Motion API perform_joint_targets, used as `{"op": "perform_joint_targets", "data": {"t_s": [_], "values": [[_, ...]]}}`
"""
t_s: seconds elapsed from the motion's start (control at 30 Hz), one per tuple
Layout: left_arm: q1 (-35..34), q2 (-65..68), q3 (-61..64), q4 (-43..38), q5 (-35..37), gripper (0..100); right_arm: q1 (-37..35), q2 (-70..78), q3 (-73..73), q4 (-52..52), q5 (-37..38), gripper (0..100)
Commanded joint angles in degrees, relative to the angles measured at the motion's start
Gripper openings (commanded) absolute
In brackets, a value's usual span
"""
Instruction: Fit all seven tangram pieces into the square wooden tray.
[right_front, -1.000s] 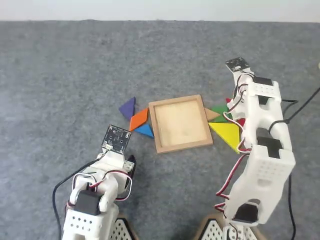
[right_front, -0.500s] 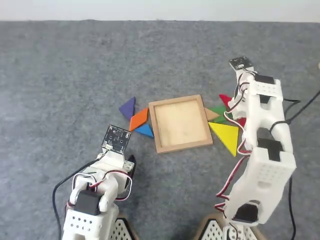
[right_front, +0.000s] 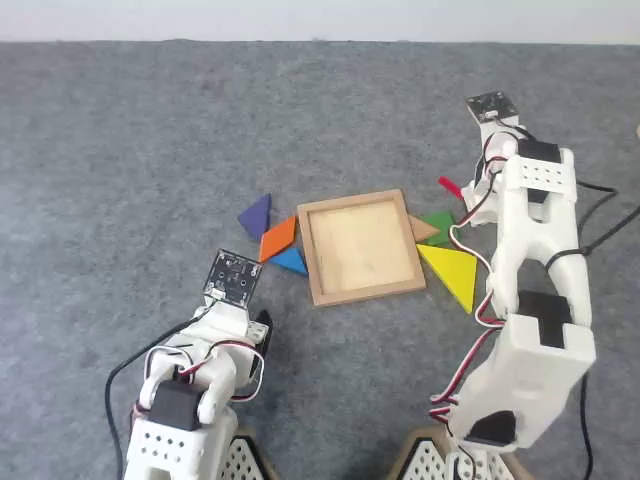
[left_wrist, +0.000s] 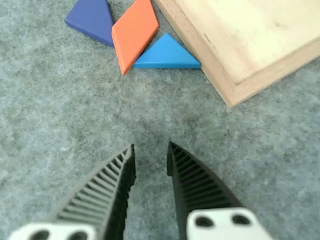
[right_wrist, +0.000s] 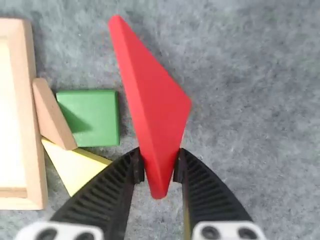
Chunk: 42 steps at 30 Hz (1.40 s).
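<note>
1. I see the square wooden tray (right_front: 352, 199) near the middle of the grey carpet (right_front: 150, 130) in the high view. Every piece I can see lies outside its rim.
2. My right gripper (right_wrist: 157, 160) is closed down on one corner of the red triangle (right_wrist: 152, 110), with both fingers pressed against its faces. The piece stands on edge at about 2 o'clock from the tray. I cannot tell whether it touches the carpet.
3. At 3 o'clock from the tray, a tan triangle (right_wrist: 50, 115) rests against the rim, and the green square (right_wrist: 90, 117) touches its far side.
4. The yellow triangle (right_front: 455, 270) sits at about 4 o'clock, just beside the tray's corner.
5. My left gripper (left_wrist: 150, 148) hangs over bare carpet at roughly 7 o'clock from the tray. Its fingers are a narrow gap apart and hold nothing.
6. At 9 o'clock, the blue triangle (left_wrist: 166, 54) touches the tray's rim. The orange parallelogram (left_wrist: 134, 31) lies against it, and the purple triangle (left_wrist: 92, 19) is outermost.
</note>
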Motion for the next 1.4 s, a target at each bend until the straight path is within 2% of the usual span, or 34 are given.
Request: {"op": "perform_joint_targets", "data": {"t_s": [0.0, 0.2, 0.53, 0.63, 0.9, 1.07, 1.23, 1.37], "values": [[-0.2, -1.2, -0.8, 0.3, 0.5, 10, -1.2, -3.9, -0.2, 2.3, 4.7, 8.4], [-0.2, -1.2, -0.8, 0.3, 0.5, 10, -5.0, -3.8, -0.1, 6.4, 9.9, 8.5], [-0.2, -1.2, -0.8, 0.3, 0.5, 10, -7.0, -0.9, -0.1, 3.7, 10.0, 12.3], [-0.2, -1.2, -0.8, 0.3, 0.5, 10, -8.2, 1.1, 0.3, 3.6, 10.1, 6.2], [-0.2, -1.2, -0.8, 0.3, 0.5, 10, -12.2, 1.5, 0.1, 2.1, 9.8, 2.1], [-0.2, -1.2, -0.8, 0.3, 0.5, 10, -8.9, 2.1, -6.6, 0.3, 8.4, 11.3], [-0.2, -1.2, -0.8, 0.3, 0.5, 10, -8.7, 3.2, -12.1, 0.2, 16.1, 26.2], [-0.2, -1.2, -0.8, 0.3, 0.5, 10, -8.3, 10.0, -18.7, 0.7, 19.4, 30.4]]}}
